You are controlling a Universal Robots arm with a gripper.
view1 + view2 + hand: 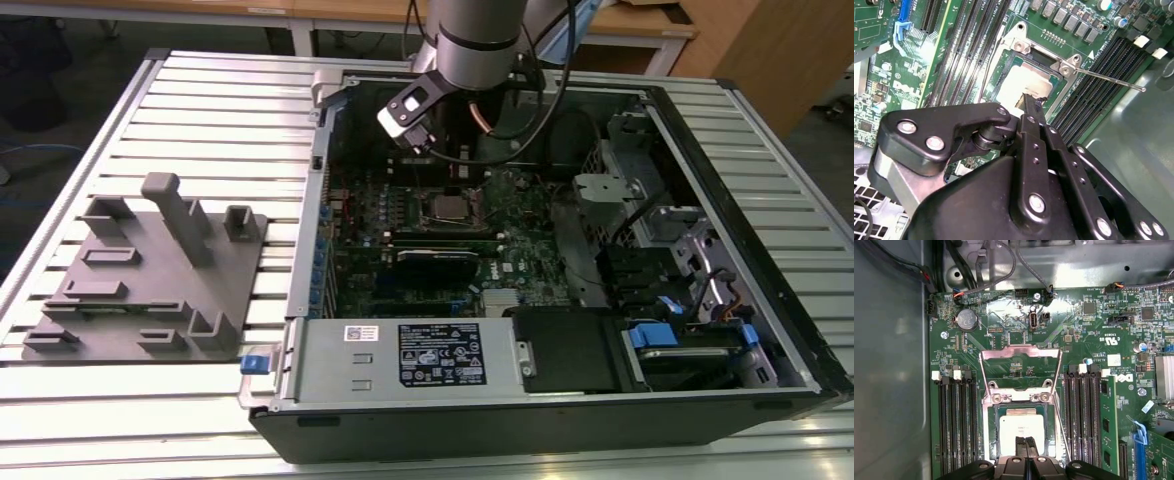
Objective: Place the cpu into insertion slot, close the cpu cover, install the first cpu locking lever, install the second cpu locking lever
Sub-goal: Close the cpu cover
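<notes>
While the claw [1025,442] hangs inside the open computer case [561,400] on the worktop [200,90], its two fingers are pressed together with nothing between them. The cpu [1021,427] lies directly under the claw's tips, seated flat and square in the insertion slot [991,440] on the green motherboard [1094,330]. Whether the tips touch its metal top or hover just above it cannot be told. Just beyond the claw's tips, the cpu cover [1020,353] stands swung up on its hinge, so the slot is uncovered. A locking lever [1109,80] juts out free to one side of the claw, not hooked down.

The chip looks light, thin and stiff, and its smooth metal top is likely slippery. It probably tolerates gentle downward pressure but little sideways shove, since the fine contacts beneath it are fragile. Any hold on it belongs on its outer edges. The cover seems to be light, springy sheet metal that pivots freely, so it is best pushed or pinched at its far free bar, away from the hinge. The lever is a thin, stiff wire rod, best taken near its free end.
</notes>
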